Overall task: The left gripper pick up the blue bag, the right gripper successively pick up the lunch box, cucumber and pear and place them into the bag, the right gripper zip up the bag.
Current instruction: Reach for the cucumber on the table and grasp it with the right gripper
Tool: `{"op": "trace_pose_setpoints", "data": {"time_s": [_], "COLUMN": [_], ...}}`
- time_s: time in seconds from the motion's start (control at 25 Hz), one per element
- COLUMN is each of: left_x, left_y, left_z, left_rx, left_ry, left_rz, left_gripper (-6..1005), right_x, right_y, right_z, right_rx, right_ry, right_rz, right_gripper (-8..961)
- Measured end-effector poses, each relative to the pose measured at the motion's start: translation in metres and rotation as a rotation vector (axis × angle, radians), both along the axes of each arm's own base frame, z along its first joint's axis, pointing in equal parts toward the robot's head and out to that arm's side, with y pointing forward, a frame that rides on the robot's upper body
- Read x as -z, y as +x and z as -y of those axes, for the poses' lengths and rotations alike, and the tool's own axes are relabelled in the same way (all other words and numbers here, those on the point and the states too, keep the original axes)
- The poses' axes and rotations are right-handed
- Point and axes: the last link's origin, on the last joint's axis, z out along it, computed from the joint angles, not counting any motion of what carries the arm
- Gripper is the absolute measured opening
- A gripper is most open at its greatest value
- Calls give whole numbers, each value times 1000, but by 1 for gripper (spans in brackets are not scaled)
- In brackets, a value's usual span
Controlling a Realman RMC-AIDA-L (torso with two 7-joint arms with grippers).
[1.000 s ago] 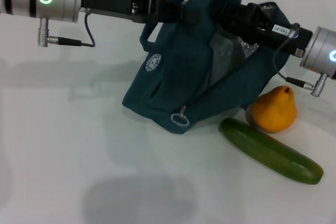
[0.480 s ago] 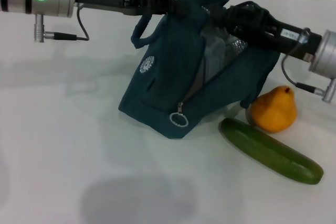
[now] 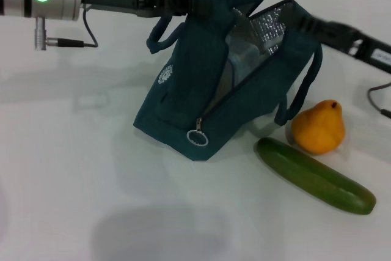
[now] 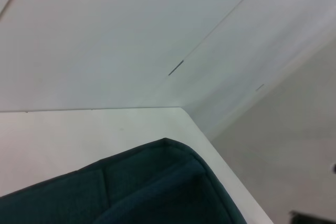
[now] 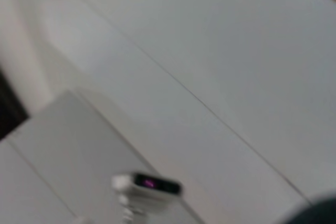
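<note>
The left gripper (image 3: 183, 2) reached in from the far left and held the blue bag (image 3: 201, 84) up by its top edge, fingers apparently closed on the fabric near a handle, though the fabric hid the fingertips themselves. The bag stood tilted on the white table (image 3: 73, 181), its mouth gaping toward the right and its silver foil lining (image 3: 269, 25) exposed. Something pale and box-like showed inside the opening, probably the lunch box (image 3: 241, 59), though its outline was not clear. The zipper's ring pull (image 3: 196, 137) hung at the near end of the open seam.

The right gripper (image 3: 305, 21) lay at the far right rim of the bag's mouth, its black body stretching off to the right. Whether its fingers were spread or closed could not be told.

The cucumber (image 3: 314, 175) lay on the table to the near right, just beside the pear (image 3: 317, 128), which stood close to the bag's right handle (image 3: 299, 90).

With the box seemingly stowed, the cucumber looked to be next. The right gripper would do well to grasp it near the middle, clear of the pear, and feed it end-first into the mouth while the left gripper held the opening high and taut.
</note>
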Motion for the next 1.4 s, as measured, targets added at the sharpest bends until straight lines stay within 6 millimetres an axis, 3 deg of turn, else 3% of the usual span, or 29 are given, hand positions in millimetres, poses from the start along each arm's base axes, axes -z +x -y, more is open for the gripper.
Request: {"op": "trace_pose_setpoints", "data": {"time_s": [0.32, 0.36, 0.48, 0.76, 0.96, 1.16, 1.4], "left_x": [0, 0, -2, -3, -4, -4, -4], "left_y": [-5, -6, -10, -10, -11, -11, -10], "left_z": [0, 0, 0, -2, -5, -5, -7], "left_rx": [-17, -22, -33, -32, -42, -43, -48], "left_ry": [11, 15, 24, 33, 49, 51, 62], "left_rz": [3, 1, -3, -10, -21, -21, -18], "left_gripper": [60, 60, 60, 60, 60, 60, 60], "right_x": [-36, -47, -51, -46, -40, -36, -21], "right_y": [-3, -5, -8, -18, -45, -75, -97], "right_z": [19, 26, 27, 21, 18, 6, -6], "right_rx": [-254, -353, -388, -371, -343, -332, -282], "right_ry": [26, -38, -123, -334, -365, -400, -442], "right_rz": [12, 56, 124, 456, 749, 889, 1058], "right_gripper": [257, 256, 256, 262, 267, 271, 277]}}
